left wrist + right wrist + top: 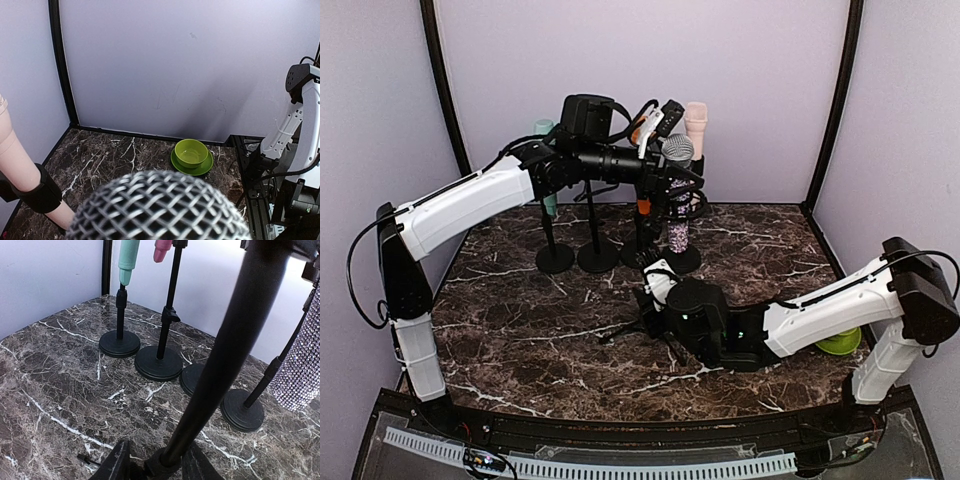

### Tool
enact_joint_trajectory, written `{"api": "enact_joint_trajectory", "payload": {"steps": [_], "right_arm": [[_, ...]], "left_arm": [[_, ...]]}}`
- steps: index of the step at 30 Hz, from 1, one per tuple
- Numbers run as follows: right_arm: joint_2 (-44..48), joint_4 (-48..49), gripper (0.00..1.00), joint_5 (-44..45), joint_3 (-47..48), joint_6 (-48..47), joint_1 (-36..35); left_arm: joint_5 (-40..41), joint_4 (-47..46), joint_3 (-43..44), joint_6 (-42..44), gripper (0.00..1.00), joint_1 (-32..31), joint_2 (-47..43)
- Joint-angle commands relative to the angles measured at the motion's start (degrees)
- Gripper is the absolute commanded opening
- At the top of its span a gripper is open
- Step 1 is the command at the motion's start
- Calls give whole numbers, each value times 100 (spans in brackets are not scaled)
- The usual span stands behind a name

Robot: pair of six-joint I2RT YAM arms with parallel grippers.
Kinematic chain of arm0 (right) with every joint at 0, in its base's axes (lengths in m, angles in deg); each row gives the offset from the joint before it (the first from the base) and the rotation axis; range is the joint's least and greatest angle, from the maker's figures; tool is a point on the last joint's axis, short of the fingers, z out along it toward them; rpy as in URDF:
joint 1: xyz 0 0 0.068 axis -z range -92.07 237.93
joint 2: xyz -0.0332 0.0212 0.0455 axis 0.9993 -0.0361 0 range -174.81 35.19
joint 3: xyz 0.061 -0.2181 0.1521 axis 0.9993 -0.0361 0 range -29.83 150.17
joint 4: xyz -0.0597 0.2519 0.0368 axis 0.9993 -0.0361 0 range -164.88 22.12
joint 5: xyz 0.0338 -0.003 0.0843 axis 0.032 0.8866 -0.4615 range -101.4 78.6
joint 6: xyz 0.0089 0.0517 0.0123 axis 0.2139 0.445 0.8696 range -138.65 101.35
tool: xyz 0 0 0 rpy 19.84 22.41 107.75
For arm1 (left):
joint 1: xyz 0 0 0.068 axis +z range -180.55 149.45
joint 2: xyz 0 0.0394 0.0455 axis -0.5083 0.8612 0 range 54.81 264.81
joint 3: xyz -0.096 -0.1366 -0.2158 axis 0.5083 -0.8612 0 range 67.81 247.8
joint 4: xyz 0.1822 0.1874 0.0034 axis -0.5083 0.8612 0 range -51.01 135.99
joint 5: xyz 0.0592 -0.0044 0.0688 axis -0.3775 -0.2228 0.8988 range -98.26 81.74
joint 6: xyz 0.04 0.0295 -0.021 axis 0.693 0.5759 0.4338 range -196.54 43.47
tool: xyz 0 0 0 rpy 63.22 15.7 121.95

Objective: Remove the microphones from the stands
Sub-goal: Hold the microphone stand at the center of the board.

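Top view: microphone (677, 150) sits mesh head up on top of its stand (235, 340), mid-table, just near of the far row of stands. Probably rigid, metal, some weight. The barrel looks rough with rhinestones, so less slip risk. Mesh grille would likely dent, so take the barrel just under the head, not the grille. My left gripper (658, 168) is right at the head. Its fingers don't show in my wrist view, so I can't tell if they're apart or pinched on it. My right gripper (159, 446) straddles the pole foot, fingers close either side; clamped or not, can't tell. Stand looks top-heavy and wants that brace. Pink mic just beyond, green bowl (191, 151) near right.
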Motion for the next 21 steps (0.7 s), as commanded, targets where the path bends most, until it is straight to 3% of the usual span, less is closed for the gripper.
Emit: {"api": "enact_joint_trajectory", "payload": {"steps": [1, 6, 13, 21], "right_arm": [[25, 278, 35, -9, 12, 92, -69], [-43, 375, 21, -82, 15, 164, -74], [-232, 352, 4, -201, 131, 198, -71], [-473, 55, 0, -335, 304, 246, -69]], "left_arm": [[-14, 42, 181, 207, 59, -35, -155], [142, 121, 78, 460, 40, -35, -368], [175, 216, 142, 555, 21, -68, -628], [185, 267, 382, 299, 15, -87, -800]]}}
